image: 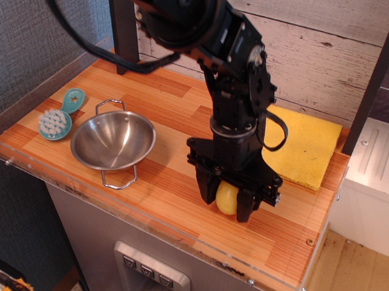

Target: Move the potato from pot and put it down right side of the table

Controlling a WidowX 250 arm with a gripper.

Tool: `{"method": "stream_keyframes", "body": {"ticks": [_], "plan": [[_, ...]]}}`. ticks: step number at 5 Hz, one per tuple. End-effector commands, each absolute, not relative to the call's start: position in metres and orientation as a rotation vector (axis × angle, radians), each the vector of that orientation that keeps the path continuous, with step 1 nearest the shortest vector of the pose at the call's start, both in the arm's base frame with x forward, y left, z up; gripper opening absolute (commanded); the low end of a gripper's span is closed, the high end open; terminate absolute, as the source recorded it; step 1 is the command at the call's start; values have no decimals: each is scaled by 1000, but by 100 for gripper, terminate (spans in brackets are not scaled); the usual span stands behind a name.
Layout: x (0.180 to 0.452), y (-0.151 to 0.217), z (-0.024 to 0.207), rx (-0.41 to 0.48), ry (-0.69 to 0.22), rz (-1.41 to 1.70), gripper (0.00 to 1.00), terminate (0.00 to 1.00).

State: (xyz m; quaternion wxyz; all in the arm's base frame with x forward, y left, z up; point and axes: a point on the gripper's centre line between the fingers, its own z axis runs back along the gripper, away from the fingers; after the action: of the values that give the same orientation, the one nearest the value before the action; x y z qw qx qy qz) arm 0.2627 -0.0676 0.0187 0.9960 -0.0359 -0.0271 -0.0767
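Observation:
The pale-yellow potato (pixel 226 198) sits between the two black fingers of my gripper (pixel 226 205), low over the right half of the wooden table (pixel 180 202); I cannot tell whether it touches the planks. The gripper is shut on it and points straight down. The shiny steel pot (pixel 113 141) with wire loop handles stands empty at the left, well apart from the gripper.
A folded yellow cloth (pixel 303 149) lies at the back right, just behind the arm. A teal brush (pixel 58 118) with white bristles lies left of the pot. A clear acrylic rim (pixel 147 217) runs along the table's front and left edges.

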Motion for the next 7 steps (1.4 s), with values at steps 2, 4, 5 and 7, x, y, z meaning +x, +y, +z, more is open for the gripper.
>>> {"method": "stream_keyframes", "body": {"ticks": [2,4,5,7], "plan": [[263,-88,16,-5,-77,-218,100,0],[265,-76,60,-44,-125,-208,100,0],[267,-65,84,-48,-135,-205,100,0],[277,-25,100,-8,-154,-188,100,0]]}}
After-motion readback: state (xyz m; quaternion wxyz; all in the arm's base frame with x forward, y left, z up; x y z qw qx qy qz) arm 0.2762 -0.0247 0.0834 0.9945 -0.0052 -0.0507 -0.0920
